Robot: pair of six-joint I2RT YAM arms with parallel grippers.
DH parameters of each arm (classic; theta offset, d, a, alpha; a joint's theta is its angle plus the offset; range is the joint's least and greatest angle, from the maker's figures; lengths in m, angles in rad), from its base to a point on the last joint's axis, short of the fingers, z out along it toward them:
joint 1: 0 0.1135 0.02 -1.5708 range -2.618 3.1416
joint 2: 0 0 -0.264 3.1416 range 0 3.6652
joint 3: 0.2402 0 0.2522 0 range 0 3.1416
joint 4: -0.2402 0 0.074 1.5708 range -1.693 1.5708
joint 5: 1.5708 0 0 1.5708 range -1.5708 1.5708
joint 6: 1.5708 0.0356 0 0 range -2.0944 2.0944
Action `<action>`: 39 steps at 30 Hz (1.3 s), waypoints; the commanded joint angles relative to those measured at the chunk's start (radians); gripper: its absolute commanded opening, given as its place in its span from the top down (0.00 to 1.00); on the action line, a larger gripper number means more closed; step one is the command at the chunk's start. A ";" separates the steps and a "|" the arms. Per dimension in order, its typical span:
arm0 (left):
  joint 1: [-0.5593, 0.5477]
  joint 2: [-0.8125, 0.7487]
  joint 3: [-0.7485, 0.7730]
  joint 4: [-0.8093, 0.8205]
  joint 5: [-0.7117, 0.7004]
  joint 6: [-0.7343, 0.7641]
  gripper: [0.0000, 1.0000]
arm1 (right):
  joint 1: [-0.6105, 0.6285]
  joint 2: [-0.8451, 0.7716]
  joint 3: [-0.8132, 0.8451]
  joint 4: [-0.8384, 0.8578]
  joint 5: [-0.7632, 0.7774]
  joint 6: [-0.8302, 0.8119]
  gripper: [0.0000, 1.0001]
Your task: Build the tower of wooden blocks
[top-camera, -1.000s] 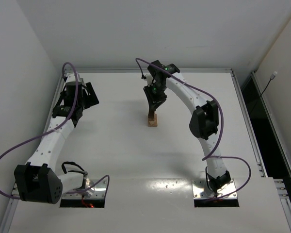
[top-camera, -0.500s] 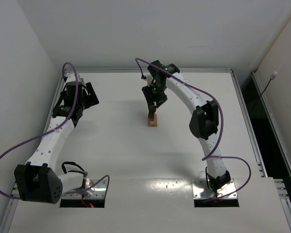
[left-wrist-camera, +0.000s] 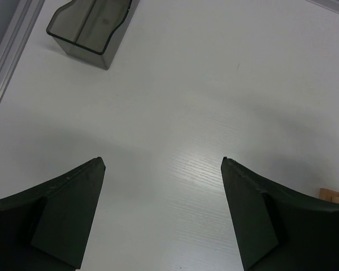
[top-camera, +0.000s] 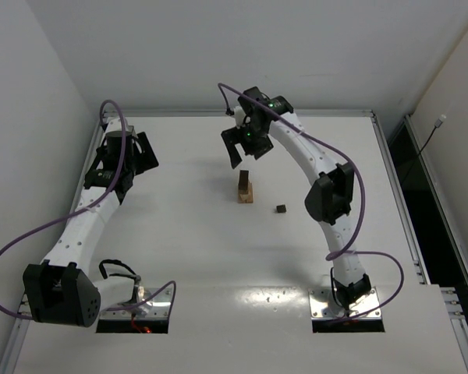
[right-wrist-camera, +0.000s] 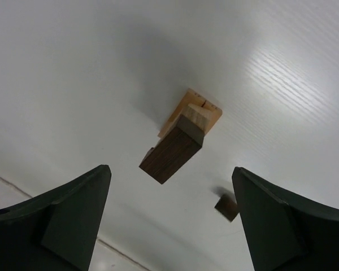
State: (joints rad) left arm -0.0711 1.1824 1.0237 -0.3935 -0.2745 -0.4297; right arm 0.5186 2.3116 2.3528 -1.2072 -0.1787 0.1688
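Beneath both grippers, a white table (top-camera: 179, 257).

On the left arm (top-camera: 86, 218), the left gripper (left-wrist-camera: 163, 161): points down at bare tabletop, jaws spread wide, holding nothing.

On the right arm (top-camera: 312, 167), the right gripper (right-wrist-camera: 170, 168): hangs above the tower (right-wrist-camera: 183, 141), jaws likewise parted wide, gripping nothing and touching nothing.

Ahead of the left gripper and off to its left in the wrist view, close to the table's rail, a translucent grey bin (left-wrist-camera: 90, 28).

Directly below the right gripper, between its two fingers in the wrist view and clear of both, the tower: narrow and upright, tan blocks at the base, capped by a dark brown cuboid (right-wrist-camera: 172, 155) set on end.

Nearer that gripper's right finger, a little apart from the tower's foot, a small dark block (right-wrist-camera: 227, 206) flat on the table.
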 commanded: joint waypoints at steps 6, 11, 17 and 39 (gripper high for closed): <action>0.002 -0.010 0.006 0.039 -0.005 0.014 0.19 | -0.165 -0.121 -0.012 -0.026 0.186 -0.162 0.42; 0.002 -0.010 0.015 0.030 -0.038 0.039 0.19 | -0.216 -0.211 -0.331 -0.091 0.226 -0.579 0.49; 0.002 0.010 0.015 0.039 -0.008 0.072 0.19 | -0.267 -0.488 -0.761 -0.026 0.123 -0.868 0.50; -0.007 0.046 0.027 0.064 -0.014 0.074 0.19 | -0.089 -0.776 -1.376 0.472 0.180 -0.684 0.62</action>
State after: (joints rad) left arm -0.0715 1.2530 1.0237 -0.3504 -0.2634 -0.3477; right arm 0.4213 1.5036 0.9760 -0.8406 -0.0502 -0.6144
